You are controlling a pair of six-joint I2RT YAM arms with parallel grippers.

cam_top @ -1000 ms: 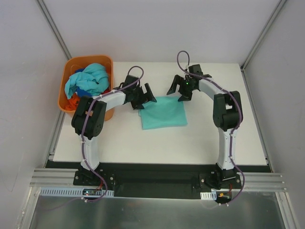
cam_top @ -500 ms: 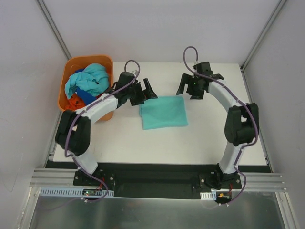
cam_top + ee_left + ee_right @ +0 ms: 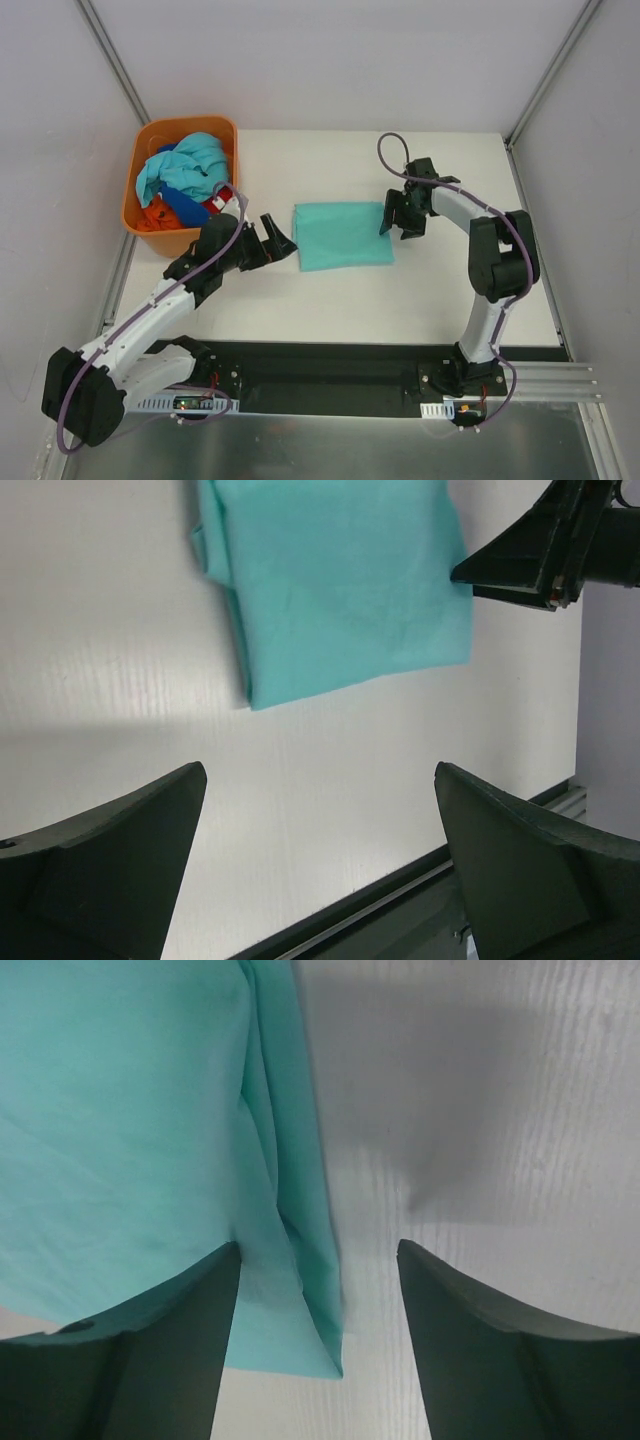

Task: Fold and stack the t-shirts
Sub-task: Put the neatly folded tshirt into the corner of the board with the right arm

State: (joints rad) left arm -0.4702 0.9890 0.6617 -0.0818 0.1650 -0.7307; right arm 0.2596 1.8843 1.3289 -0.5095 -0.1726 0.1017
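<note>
A teal-green t-shirt (image 3: 342, 235) lies folded flat in the middle of the white table; it also shows in the left wrist view (image 3: 340, 580) and the right wrist view (image 3: 130, 1140). My left gripper (image 3: 272, 243) is open and empty just left of the shirt, above the table. My right gripper (image 3: 400, 217) is partly open at the shirt's right edge, its fingers straddling that edge (image 3: 320, 1300) and closing on it. More shirts, light aqua (image 3: 190, 165), blue and orange-red (image 3: 155, 215), are piled in the orange basket (image 3: 140, 150).
The orange basket stands at the back left corner of the table (image 3: 450, 290). Grey walls close in on both sides. A black rail (image 3: 330, 360) runs along the near table edge.
My left arm has swung back and up toward the near left, away from the shirt's back left corner. My right gripper has come down from behind the shirt to its right edge.
</note>
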